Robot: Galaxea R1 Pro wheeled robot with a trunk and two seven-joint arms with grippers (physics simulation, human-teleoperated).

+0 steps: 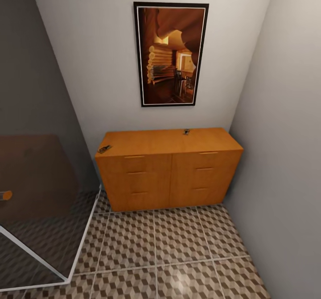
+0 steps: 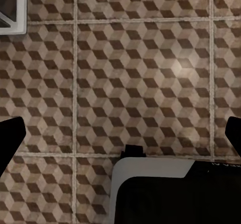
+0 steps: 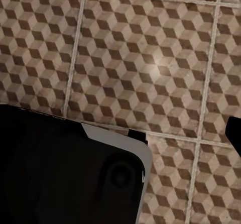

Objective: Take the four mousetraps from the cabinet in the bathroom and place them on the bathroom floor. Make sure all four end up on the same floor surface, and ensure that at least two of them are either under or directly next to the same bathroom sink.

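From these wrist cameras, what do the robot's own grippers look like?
Little shows. At the edges of the left wrist view sit two black fingertips, flat and blunt. One more black fingertip edges the right wrist view. Below each is a rounded black robot body with a pale grey rim.

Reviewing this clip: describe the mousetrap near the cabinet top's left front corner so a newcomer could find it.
Below the framed picture stands the orange-brown cabinet. On its top, at the left front corner, lies a small dark mousetrap; the other mousetrap sits near the back edge, right of centre.
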